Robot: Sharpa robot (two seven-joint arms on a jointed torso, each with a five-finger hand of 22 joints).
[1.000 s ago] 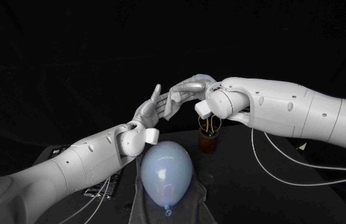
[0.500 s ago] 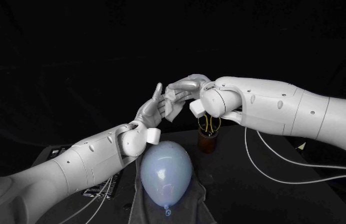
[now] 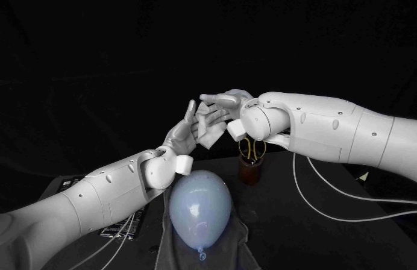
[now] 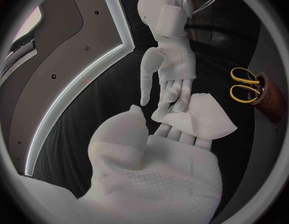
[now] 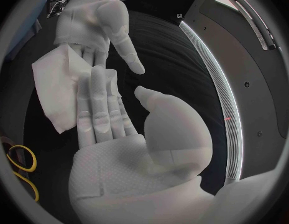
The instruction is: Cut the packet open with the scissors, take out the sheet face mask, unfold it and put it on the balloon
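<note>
left hand (image 3: pixel 184 136) and right hand (image 3: pixel 224 103): fingers straight, thumbs apart | folded mask (image 3: pixel 211 135) pressed between them | balloon (image 3: pixel 200 207) untouched

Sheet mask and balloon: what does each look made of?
The sheet mask looks like thin, matte white nonwoven fabric, possibly damp: it lies in soft folded layers without shine. The balloon looks like smooth, glossy latex or rubber: a pale, translucent blue skin with soft highlights and a knotted neck.

Left hand (image 3: pixel 184 131) and right hand (image 3: pixel 228 102) press the sheet face mask (image 3: pixel 211 134) between them above the tabletop (image 3: pixel 295 240). Obstacles directly beneath: balloon (image 3: pixel 200 207), scissors (image 3: pixel 252 148) in holder (image 3: pixel 250 173). Room to pass right of the holder.
</note>
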